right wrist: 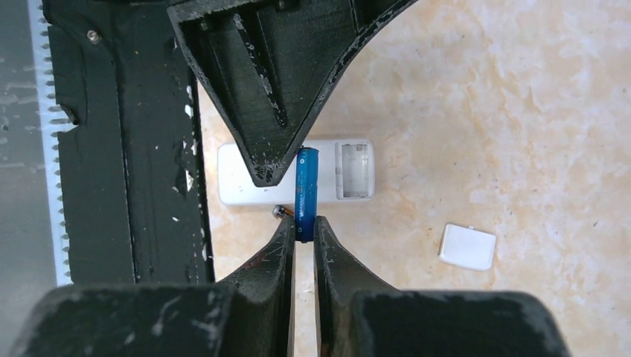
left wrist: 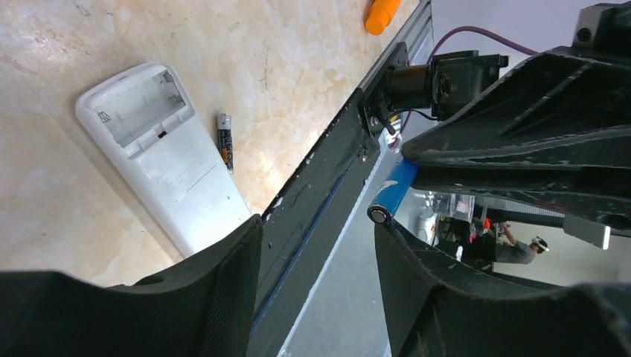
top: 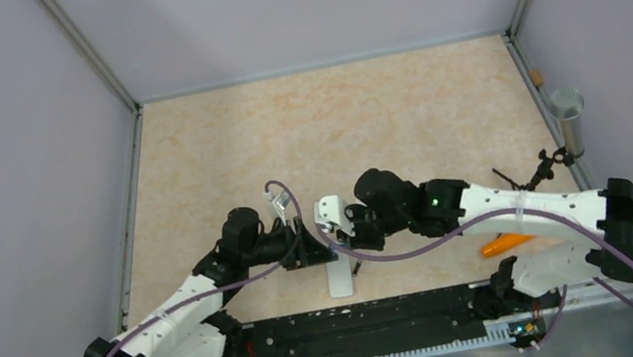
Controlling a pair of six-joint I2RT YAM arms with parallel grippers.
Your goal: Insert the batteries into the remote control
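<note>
The white remote control (left wrist: 178, 175) lies back-up on the table near the front rail, and its battery compartment (left wrist: 141, 104) is open and holds nothing. The dark battery (left wrist: 225, 141) lies on the table beside it. My right gripper (right wrist: 303, 227) is shut on the lower end of the blue battery (right wrist: 306, 186), holding it in the air above the remote control (right wrist: 249, 178). My left gripper (left wrist: 316, 245) is open. One of its fingertips (left wrist: 381, 227) touches the free end of the blue battery (left wrist: 393, 195). In the top view both grippers meet above the remote control (top: 340, 280).
The white battery cover (right wrist: 467, 246) lies loose on the table beyond the remote. An orange tapered object (top: 506, 243) sits by the right arm. A black rail (top: 367, 317) runs along the near edge. A metal cup (top: 569, 119) stands against the right wall.
</note>
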